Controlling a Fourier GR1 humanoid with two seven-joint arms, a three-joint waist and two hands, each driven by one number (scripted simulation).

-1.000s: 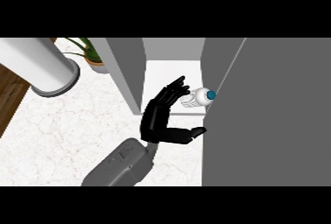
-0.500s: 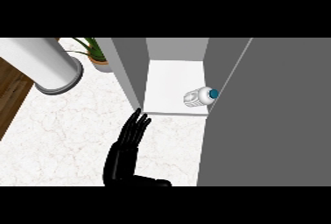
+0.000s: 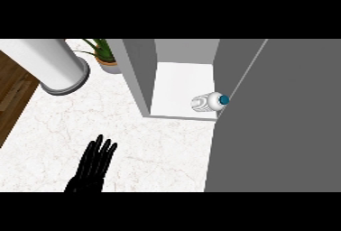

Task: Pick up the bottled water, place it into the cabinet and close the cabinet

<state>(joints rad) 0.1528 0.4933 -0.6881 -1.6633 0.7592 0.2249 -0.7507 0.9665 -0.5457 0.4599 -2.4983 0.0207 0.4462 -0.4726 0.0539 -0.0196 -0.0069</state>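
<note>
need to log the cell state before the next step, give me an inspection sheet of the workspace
surface: white marbled counter, bare where it shows.
job's things: bottled water with a blue cap sits inside the cabinet on its white shelf, at the right; cabinet door not closed.
clutter: white cylinder at upper left.
hands: one black hand over the counter at lower left, fingers straight, holding nothing, apart from the cabinet; which hand it is cannot be told; no other hand in view.
cables: nothing seen.
surroundings: potted plant behind the cylinder, wooden floor at the left edge.
</note>
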